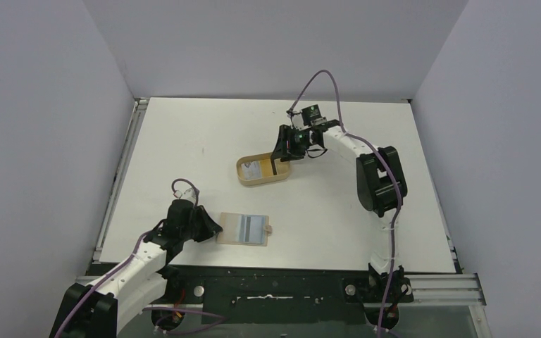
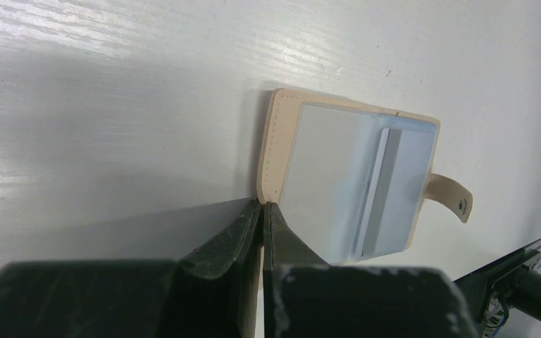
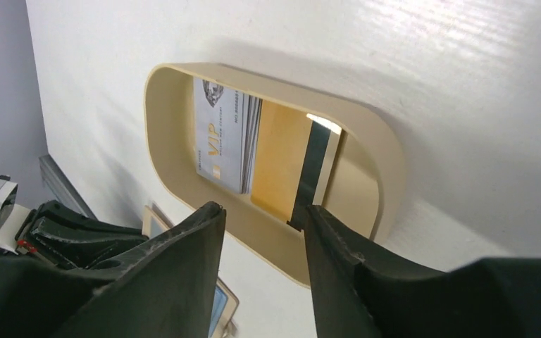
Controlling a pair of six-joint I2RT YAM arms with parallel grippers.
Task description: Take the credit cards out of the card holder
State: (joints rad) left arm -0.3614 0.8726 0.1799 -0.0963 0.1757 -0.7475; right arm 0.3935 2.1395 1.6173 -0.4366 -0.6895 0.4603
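Note:
The tan card holder (image 1: 231, 228) (image 2: 276, 141) lies open near the front of the table, strap tab (image 2: 451, 197) to the right. A pale blue credit card (image 1: 254, 227) (image 2: 394, 186) sits in its pocket. My left gripper (image 1: 213, 229) (image 2: 262, 204) is shut on the holder's left edge. My right gripper (image 1: 276, 163) (image 3: 264, 210) hangs open over the oval tan tray (image 1: 241, 172) (image 3: 387, 162). A small stack of credit cards (image 1: 253, 169) (image 3: 222, 137) lies flat in the tray. Another card (image 3: 315, 165), with a black stripe, lies flat in the tray below my right fingertip.
Grey walls close in the white table on three sides. A metal rail (image 1: 123, 169) runs along the left edge. The black base plate (image 1: 275, 289) with both arm mounts lies along the near edge.

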